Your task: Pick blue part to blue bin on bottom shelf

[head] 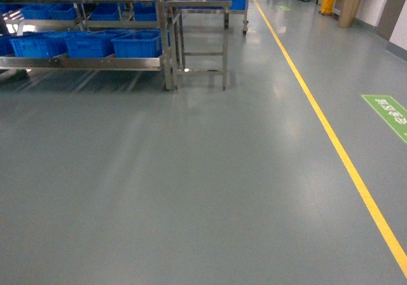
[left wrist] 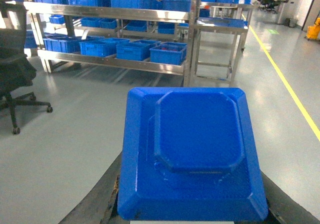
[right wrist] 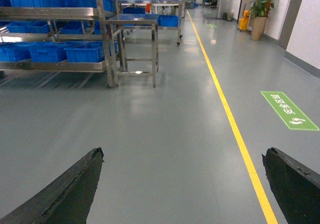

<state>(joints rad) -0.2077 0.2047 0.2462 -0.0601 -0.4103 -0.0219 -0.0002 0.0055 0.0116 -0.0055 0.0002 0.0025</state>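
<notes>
Gripping blue part (left wrist: 192, 154) between left fingers (left wrist: 95, 199), right fingers (right wrist: 60, 189) spread wide, empty

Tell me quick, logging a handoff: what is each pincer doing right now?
Left pincer: shut on the blue square moulded plastic part.
Right pincer: open, holding nothing.

Grey glossy floor (head: 191, 183) with soft reflections of overhead light — a yellow line (head: 331, 132) runs along it, seen between the wide-spread right jaws, passing a green floor sign (right wrist: 289, 110); far ahead stand a steel table (right wrist: 134, 39), a potted plant (right wrist: 261, 11) and, off left, an office chair (left wrist: 15, 69)
</notes>
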